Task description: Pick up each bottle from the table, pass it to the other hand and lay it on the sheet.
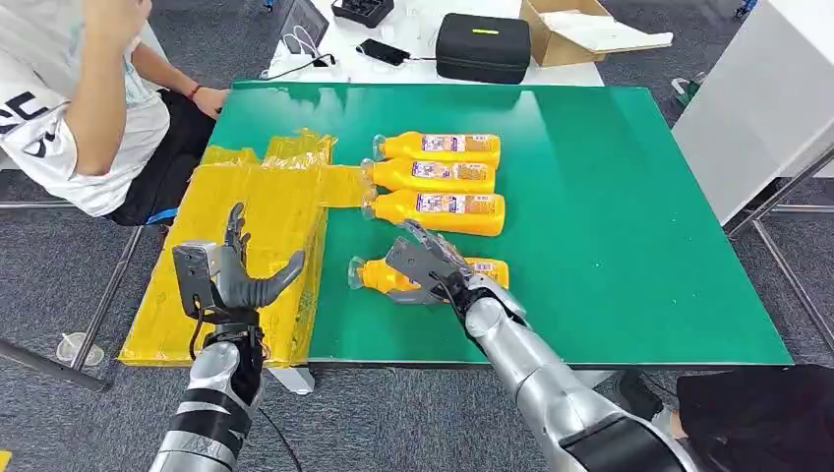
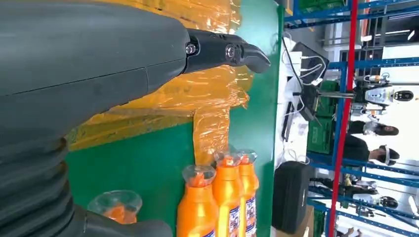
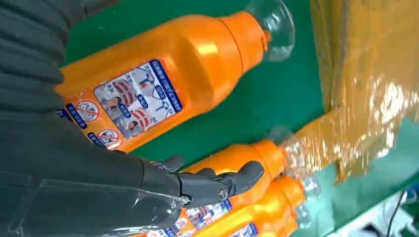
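Bottle nearest the robot [image 1: 429, 273] lies on its side on the green table [image 1: 629, 197], clear cap toward the yellow sheet [image 1: 251, 256]. Right hand [image 1: 430, 264] sits over its middle, fingers [image 3: 217, 182] spread above the orange body; whether they touch it I cannot tell. Three more bottles [image 1: 438, 179] lie side by side just beyond. Left hand [image 1: 241, 275] hovers over the sheet, fingers apart, holding nothing.

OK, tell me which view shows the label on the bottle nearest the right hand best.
The right wrist view: the nearest bottle lies close up, with the pictures on its label clear. The head view has the right hand over that bottle, hiding its label. The left wrist view catches just its clear cap.
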### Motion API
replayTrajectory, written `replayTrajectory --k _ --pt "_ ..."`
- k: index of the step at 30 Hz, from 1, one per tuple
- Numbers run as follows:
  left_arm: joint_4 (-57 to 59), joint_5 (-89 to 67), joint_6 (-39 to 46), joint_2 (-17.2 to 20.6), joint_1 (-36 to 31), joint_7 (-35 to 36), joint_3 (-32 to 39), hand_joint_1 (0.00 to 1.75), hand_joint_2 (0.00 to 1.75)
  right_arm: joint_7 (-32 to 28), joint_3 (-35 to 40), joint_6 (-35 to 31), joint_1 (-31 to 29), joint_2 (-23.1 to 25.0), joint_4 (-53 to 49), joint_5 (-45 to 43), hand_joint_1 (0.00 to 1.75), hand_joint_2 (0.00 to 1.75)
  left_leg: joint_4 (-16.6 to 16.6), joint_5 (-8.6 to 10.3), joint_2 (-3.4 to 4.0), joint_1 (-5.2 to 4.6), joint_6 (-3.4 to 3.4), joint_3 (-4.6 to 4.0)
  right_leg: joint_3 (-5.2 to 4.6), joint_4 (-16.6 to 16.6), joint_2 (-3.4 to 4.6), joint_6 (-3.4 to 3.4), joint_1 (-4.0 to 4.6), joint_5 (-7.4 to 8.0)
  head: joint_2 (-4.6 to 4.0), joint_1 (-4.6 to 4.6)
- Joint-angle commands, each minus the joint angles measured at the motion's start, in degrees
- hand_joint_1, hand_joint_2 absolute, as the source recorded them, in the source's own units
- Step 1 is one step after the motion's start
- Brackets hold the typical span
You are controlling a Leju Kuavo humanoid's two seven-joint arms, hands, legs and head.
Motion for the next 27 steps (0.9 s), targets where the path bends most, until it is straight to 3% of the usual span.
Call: replayTrajectory --k 1,10,23,24,26,27 --pt "5.0 -0.3 0.2 1.8 -3.2 -0.1 0.3 0.00 1.75 -0.1 6.3 1.8 -3.7 -4.0 3.6 0.5 0.00 1.75 0.0 -0.05 -0.01 -0.02 0.05 0.19 0.20 0.0 -0.08 -0.05 0.01 -0.07 -0.02 0.00" --pt "6.0 -0.3 0.1 1.9 -3.2 -0.3 1.0 0.00 1.75 4.2 11.4 1.3 -4.8 -7.3 3.4 4.4 0.00 1.75 0.0 -0.04 -0.02 -0.03 0.06 0.15 0.16 0.0 -0.09 -0.05 0.00 -0.06 -0.02 0.00" --pt "7.0 -0.4 0.1 1.8 -3.8 -0.2 0.9 0.00 1.75 6.9 14.3 1.8 -5.4 -7.2 7.7 6.5 0.00 1.75 0.0 -0.05 0.00 -0.01 0.04 0.14 0.15 0.0 -0.05 -0.04 0.01 -0.04 -0.02 -0.02" --pt "7.0 -0.4 0.1 1.8 -3.7 -0.2 0.9 0.00 1.75 7.3 14.5 1.7 -5.5 -7.2 8.1 6.7 0.00 1.75 0.0 -0.19 0.04 -0.03 0.11 0.51 0.52 0.0 -0.09 -0.11 0.03 -0.18 -0.02 0.00" --pt "7.0 -0.4 0.1 1.8 -3.6 -0.2 1.0 0.00 1.75 8.2 15.0 1.7 -5.6 -7.2 8.7 7.4 0.00 1.75 0.0 -0.04 0.00 -0.01 0.04 0.15 0.16 0.0 -0.05 -0.04 0.01 -0.04 -0.02 -0.02" --pt "7.1 -0.4 0.1 1.8 -3.6 -0.2 1.0 0.00 1.75 8.4 15.2 2.0 -5.7 -7.2 9.1 7.5 0.00 1.75 0.0 -0.16 0.04 -0.02 0.10 0.49 0.50 0.0 -0.09 -0.10 0.03 -0.15 -0.02 0.00"
